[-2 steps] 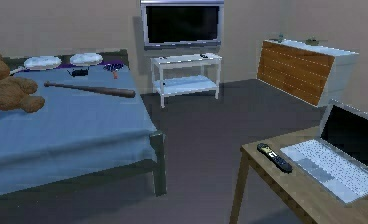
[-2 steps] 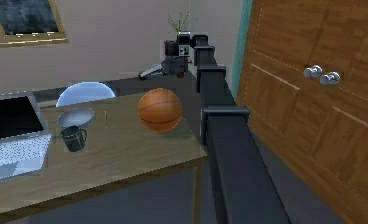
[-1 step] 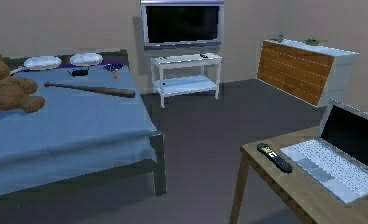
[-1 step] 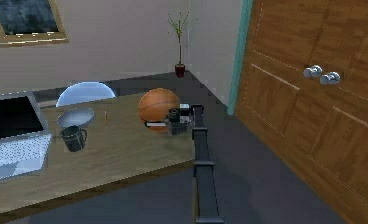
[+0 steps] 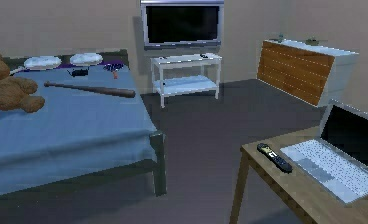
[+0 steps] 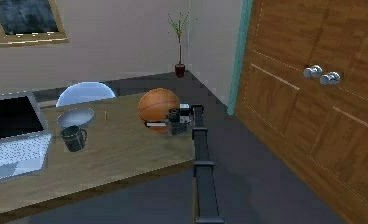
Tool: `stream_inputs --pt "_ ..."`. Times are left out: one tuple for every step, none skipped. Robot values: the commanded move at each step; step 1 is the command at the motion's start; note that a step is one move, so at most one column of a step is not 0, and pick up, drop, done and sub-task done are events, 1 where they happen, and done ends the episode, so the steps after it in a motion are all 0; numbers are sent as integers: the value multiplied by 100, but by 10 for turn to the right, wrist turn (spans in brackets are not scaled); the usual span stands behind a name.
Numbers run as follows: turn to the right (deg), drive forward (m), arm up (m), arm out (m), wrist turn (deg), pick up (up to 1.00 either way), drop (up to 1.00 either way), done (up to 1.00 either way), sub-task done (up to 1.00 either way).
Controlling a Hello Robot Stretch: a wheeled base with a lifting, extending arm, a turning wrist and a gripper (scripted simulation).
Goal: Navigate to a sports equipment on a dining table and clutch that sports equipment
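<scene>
Basketball [image 6: 156, 104] seen on dining table [image 6: 112, 165], centre of arm side view. Gripper [image 6: 168, 122] seen at ball's lower right; whether anything is grasped cannot be told. Cup [image 6: 73, 136] and laptop [image 6: 14, 135] set further left, laptop cut by frame edge. Open floor [image 6: 282, 190] found right of table, bounded by wooden door [image 6: 312, 110].

Bed [image 5: 72, 135]: blue cover, taking up the left half of the room.
Teddy bear [image 5: 10, 88]: brown, at the bed's left edge.
Baseball bat [image 5: 90, 89]: lying across the bed, just beside the bear.
Pillows [image 5: 42, 62]: two white ones along the bed's head edge.
Television [image 5: 182, 23]: dark screen on the far wall, above a white stand [image 5: 187, 78].
Dresser [image 5: 304, 68]: wood front, white top, by the right wall.
Table [image 5: 260, 170]: wooden, nearest me; open laptop [image 5: 342, 150] at its right edge, dark remote [image 5: 274, 157] near its left edge.
</scene>
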Motion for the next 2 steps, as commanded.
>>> stream_inputs --pt "0 0 10 0 0 0 0 0 0" --pt "0 0 0 0 0 0 0 100 0"
